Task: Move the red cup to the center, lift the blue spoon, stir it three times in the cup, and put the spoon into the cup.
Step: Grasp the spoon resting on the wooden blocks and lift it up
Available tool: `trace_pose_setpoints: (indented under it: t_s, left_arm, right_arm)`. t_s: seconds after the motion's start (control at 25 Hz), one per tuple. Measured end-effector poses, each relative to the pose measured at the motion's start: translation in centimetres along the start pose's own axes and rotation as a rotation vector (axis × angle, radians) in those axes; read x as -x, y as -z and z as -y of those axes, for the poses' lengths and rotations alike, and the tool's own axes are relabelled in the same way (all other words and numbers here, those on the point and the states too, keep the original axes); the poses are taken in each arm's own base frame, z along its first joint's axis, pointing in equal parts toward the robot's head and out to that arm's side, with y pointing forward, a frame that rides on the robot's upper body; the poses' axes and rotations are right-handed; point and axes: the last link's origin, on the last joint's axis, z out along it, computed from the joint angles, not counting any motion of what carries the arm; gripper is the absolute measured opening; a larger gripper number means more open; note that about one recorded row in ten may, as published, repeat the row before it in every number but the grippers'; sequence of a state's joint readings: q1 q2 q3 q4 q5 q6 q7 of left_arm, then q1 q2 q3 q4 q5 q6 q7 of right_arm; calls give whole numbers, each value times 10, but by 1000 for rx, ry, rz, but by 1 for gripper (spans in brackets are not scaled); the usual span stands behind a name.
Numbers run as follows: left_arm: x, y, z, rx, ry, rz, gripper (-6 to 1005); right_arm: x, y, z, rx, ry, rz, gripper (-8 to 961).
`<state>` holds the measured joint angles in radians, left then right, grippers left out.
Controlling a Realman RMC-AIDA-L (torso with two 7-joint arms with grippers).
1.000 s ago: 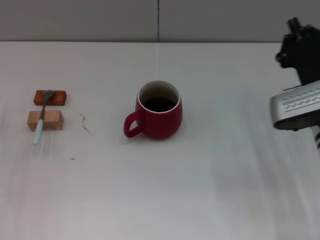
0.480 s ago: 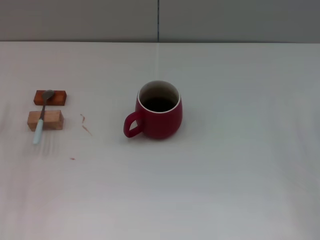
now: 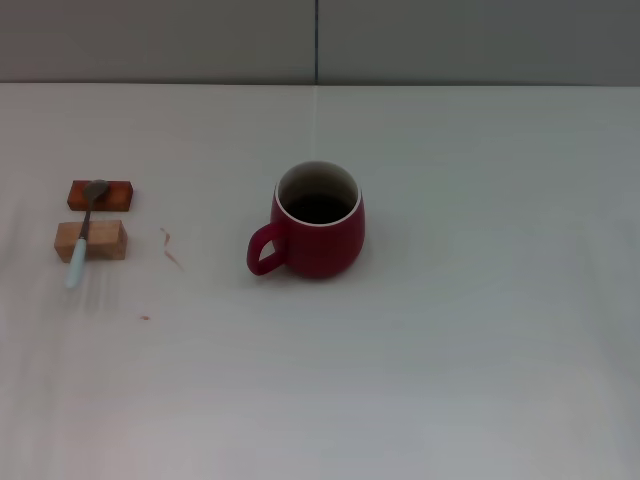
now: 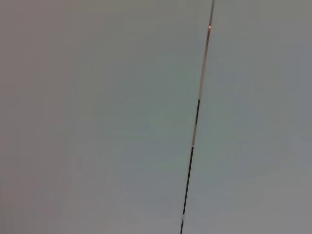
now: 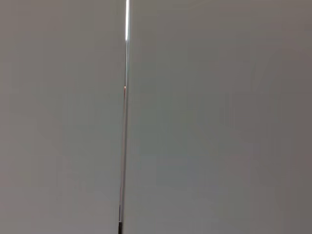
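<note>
The red cup [image 3: 318, 233] stands upright near the middle of the table in the head view, its loop handle pointing to the front left. The blue spoon [image 3: 83, 235] lies at the far left across two small wooden blocks, its grey bowl on the darker far block [image 3: 100, 194] and its pale blue handle over the lighter near block [image 3: 91, 241]. Neither gripper shows in any view. Both wrist views show only a plain grey wall with a thin vertical seam.
A white table [image 3: 450, 330] fills the head view, with a grey wall behind its far edge. Small reddish marks [image 3: 170, 248] lie on the table to the right of the blocks.
The right arm, seen at the right edge one second ago, has withdrawn out of the head view. The cup, spoon and blocks have not moved.
</note>
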<state>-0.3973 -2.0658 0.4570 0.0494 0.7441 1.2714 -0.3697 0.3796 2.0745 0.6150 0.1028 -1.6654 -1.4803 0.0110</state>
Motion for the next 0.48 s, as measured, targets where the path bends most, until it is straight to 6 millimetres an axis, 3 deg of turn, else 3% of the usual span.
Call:
trace_pose_setpoints:
  t_s: [0.28, 0.48]
  left_arm:
    - [-3, 9, -17, 100, 20, -42, 798]
    - [0, 34, -23, 144, 30, -66, 797]
  right_arm:
    - [-2, -5, 2, 5, 21, -16, 703]
    - [-6, -19, 0, 18, 35, -57, 701]
